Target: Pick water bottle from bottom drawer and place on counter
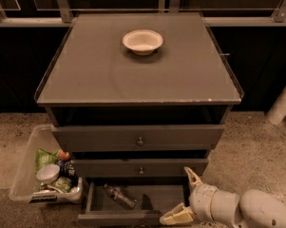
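The water bottle (119,196) lies on its side inside the open bottom drawer (154,194), towards its left half. My gripper (183,197) is at the drawer's right front corner, to the right of the bottle and apart from it. Its two pale fingers (192,176) are spread wide and hold nothing. The white arm reaches in from the lower right. The counter (133,75) is the grey cabinet top above the three drawers.
A white bowl (142,41) stands on the counter near its back. A clear plastic bin (26,170) with snack packets and a small bowl sits on the floor, left of the drawers. The top drawer (138,137) is pulled out a little.
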Robot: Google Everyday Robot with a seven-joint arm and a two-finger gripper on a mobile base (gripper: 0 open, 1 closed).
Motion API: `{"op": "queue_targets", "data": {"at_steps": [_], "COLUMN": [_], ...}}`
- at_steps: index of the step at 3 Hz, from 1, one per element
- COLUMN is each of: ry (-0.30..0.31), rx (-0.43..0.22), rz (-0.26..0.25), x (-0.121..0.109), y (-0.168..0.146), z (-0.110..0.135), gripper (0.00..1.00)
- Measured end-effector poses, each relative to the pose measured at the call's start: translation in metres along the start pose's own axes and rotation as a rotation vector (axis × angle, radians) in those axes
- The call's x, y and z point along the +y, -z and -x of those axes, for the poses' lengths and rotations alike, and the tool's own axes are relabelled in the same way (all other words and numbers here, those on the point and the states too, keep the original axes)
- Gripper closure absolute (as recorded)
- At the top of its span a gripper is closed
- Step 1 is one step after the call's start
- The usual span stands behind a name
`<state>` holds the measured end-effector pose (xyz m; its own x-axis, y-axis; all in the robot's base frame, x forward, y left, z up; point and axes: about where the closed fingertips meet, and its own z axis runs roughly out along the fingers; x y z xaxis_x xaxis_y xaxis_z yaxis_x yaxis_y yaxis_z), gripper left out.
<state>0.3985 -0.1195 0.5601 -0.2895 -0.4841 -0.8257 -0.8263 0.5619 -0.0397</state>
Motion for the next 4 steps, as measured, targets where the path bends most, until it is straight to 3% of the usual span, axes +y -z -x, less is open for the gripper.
{"op": "queue_targets", "data": {"at_steps": [2,4], "ry": [-0.032,-0.048], "rx": [-0.023,-0.093], "rz": [-0.008,-0.008], "x": [0.004,0.013], "y": [-0.013,-0.094], "z": [-0.010,-0.036], "gripper": [0.00,0.00]}}
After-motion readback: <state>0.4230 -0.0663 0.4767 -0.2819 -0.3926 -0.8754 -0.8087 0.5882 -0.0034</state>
